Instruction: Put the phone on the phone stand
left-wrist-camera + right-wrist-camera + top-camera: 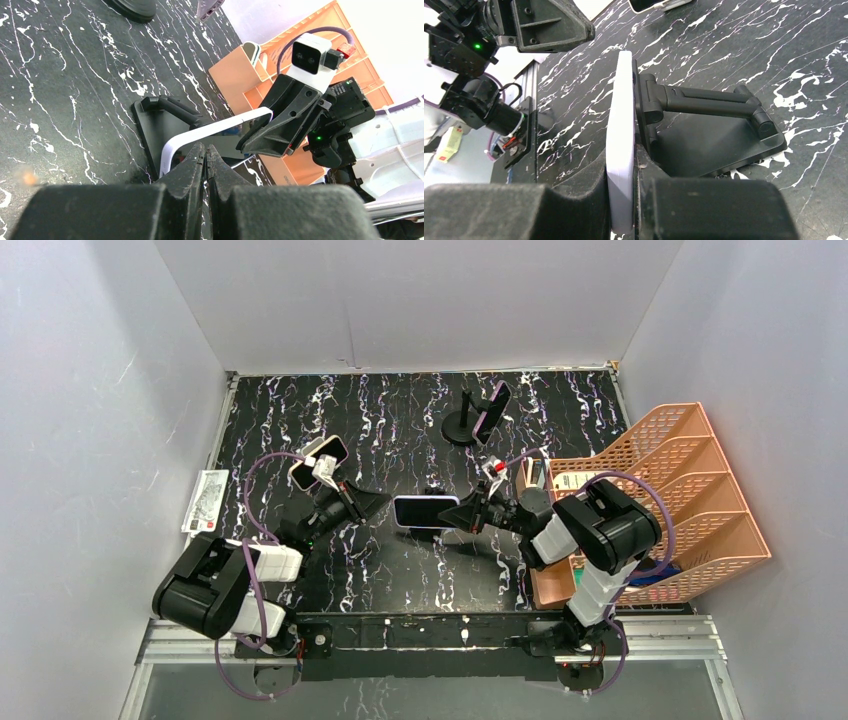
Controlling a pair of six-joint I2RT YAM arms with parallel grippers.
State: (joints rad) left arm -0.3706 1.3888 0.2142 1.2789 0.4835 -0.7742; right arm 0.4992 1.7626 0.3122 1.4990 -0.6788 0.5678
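I've got my right hand [468, 513] clamped on the phone [620, 125] edge-on so its back meets the stand [724, 140]. My left hand [206, 162] sits at its 9 o'clock, pinched shut and empty.

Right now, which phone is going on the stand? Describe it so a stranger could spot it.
Look at the middle of the black marbled table. The white-edged phone there is clamped in the right gripper, against a black stand. Another phone rests on a pale stand at the left.
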